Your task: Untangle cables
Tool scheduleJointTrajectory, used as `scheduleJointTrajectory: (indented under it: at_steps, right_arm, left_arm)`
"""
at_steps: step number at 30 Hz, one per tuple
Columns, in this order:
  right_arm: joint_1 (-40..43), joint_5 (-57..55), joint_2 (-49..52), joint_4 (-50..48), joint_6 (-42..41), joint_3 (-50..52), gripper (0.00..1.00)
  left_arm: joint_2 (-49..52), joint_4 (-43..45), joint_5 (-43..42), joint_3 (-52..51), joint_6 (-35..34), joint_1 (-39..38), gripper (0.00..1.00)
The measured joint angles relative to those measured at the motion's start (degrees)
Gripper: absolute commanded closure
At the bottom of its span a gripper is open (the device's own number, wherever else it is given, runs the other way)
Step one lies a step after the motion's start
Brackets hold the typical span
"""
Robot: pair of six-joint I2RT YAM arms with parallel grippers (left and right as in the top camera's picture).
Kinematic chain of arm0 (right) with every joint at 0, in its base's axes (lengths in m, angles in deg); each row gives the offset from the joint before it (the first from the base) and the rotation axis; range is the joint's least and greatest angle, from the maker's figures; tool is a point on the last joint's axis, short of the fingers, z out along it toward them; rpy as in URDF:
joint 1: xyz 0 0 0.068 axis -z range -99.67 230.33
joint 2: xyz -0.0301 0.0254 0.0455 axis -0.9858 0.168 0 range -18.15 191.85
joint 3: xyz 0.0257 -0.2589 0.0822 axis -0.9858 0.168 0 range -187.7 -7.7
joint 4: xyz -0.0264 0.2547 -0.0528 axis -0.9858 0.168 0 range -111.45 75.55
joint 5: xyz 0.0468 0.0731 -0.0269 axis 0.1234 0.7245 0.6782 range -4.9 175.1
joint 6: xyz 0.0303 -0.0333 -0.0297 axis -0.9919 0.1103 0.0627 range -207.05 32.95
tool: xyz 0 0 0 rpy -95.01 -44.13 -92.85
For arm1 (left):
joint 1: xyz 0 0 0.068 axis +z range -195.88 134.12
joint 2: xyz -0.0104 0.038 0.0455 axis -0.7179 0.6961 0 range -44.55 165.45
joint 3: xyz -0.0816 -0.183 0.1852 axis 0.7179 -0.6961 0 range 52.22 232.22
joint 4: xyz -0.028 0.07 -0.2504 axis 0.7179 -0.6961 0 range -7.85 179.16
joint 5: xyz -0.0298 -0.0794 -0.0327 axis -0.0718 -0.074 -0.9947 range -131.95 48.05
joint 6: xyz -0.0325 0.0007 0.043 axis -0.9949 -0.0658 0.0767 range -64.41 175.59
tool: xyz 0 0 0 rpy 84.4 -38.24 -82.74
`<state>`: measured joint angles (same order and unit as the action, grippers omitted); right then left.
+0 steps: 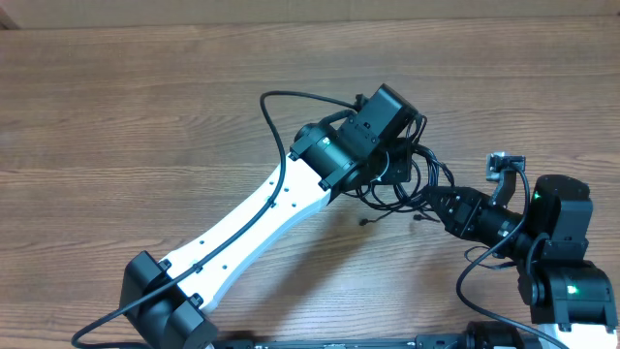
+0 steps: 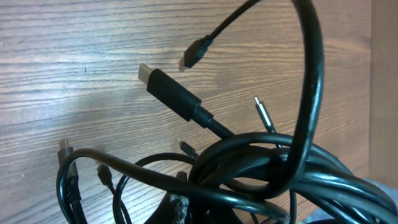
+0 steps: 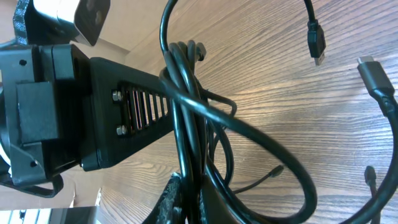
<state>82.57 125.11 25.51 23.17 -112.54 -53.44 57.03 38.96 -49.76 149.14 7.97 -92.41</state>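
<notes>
At counter (image 1: 145, 116) 3 o'clock: cables (image 1: 402, 184) in one knotted clump, held between both hands. Left hand (image 2: 183, 211) pressed together, pinching clump. Right hand (image 3: 180, 205) likewise, at clump's 4 o'clock. Step, likely: pulling tangle apart. Next: isolate one loose plug (image 2: 168, 93) and draw its cord free.

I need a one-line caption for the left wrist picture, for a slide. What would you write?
Tangled black cables over a wooden table, one long plug pointing up-left out of the knot.
</notes>
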Motion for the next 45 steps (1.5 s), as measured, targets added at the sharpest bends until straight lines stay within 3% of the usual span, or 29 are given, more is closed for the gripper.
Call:
scheduleJointTrajectory:
  at_steps: [15,23,28,29,30,31,32,33,35,38,45]
  right_arm:
    - [0.00,0.11,0.00,0.42,0.02,0.00,0.96]
    - [0.00,0.31,0.00,1.81,0.04,0.00,0.96]
    - [0.00,0.31,0.00,1.86,0.04,0.00,0.96]
    - [0.00,0.26,0.00,1.86,0.00,0.00,0.93]
    - [0.00,0.15,0.00,1.84,-0.02,0.00,0.82]
    - [0.00,0.00,0.00,1.86,0.04,-0.02,0.71]
    - [0.00,-0.15,0.00,1.90,-0.24,0.00,0.48]
    - [-0.02,-0.66,0.00,1.90,-0.15,0.00,0.34]
    - [-0.02,-2.32,0.00,1.92,-0.07,-0.02,0.19]
    - [-0.02,-4.70,0.00,1.40,0.07,0.00,0.13]
    - [-0.02,-7.82,0.00,-1.33,0.07,0.00,0.13]
  left_arm:
    - [0.00,-1.01,2.56,0.00,-7.48,0.04,0.96]
    - [0.00,-0.68,3.13,0.00,-18.32,1.53,0.96]
    - [0.00,-0.09,2.91,0.00,-21.55,1.62,0.96]
    - [0.00,-0.09,2.89,0.00,-21.73,1.62,0.96]
    - [0.00,-0.07,2.89,0.00,-21.73,1.62,0.96]
    - [0.00,0.02,2.89,0.00,-21.46,1.62,0.96]
    - [0.00,0.02,2.91,0.00,-21.03,1.62,0.96]
    - [0.00,0.02,2.91,0.00,-20.11,1.62,0.96]
    - [0.00,-0.17,2.89,0.00,-17.70,1.62,0.96]
    - [0.00,-1.51,2.89,0.00,-14.45,1.62,0.96]
    - [0.00,-3.26,2.91,0.00,-11.26,1.60,0.96]
